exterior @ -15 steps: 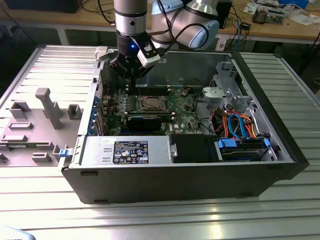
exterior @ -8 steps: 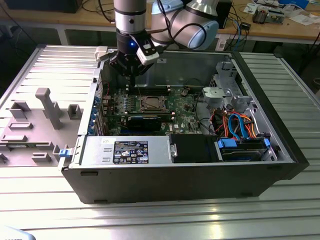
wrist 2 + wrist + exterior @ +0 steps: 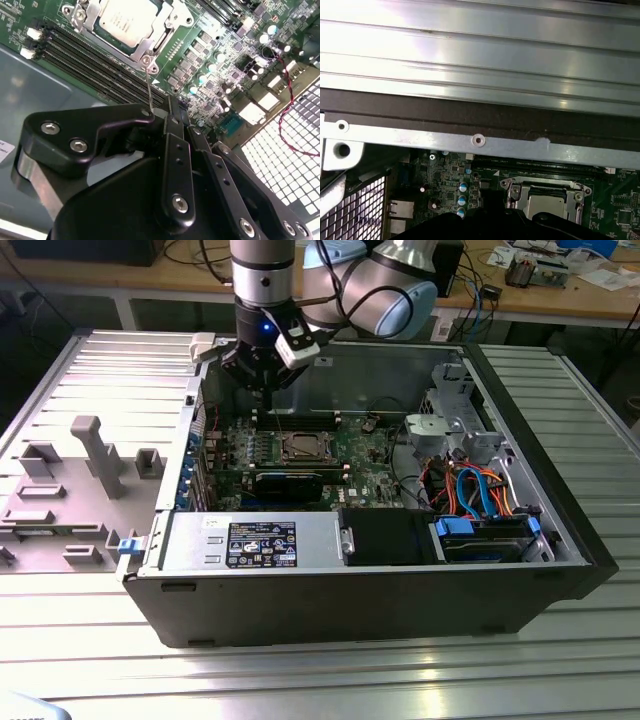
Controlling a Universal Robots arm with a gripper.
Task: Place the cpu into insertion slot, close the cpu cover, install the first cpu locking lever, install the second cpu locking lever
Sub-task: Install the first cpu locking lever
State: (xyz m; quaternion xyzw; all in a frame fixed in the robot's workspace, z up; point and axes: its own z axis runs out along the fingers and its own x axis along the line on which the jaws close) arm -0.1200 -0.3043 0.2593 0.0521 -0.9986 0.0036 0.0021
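The gripper (image 3: 262, 380) hangs over the back part of the open case (image 3: 560, 570), above the green board (image 3: 365, 455) and behind the slot (image 3: 303, 448). In the second wrist view its fingers (image 3: 175, 125) stand together, pinched on a thin lever (image 3: 148, 90) that runs down to the corner of the slot (image 3: 131, 25). The cpu (image 3: 125, 17) lies in the slot, silvery top up, and the cover (image 3: 150, 45) is folded flat around it, framing the chip. The first wrist view shows the same cover (image 3: 512, 192) closed over the cpu (image 3: 545, 205), just beside the case's metal rim (image 3: 478, 140). Black memory slots (image 3: 95, 65) run alongside the slot. The case rests on a ribbed metal counter (image 3: 300, 680).
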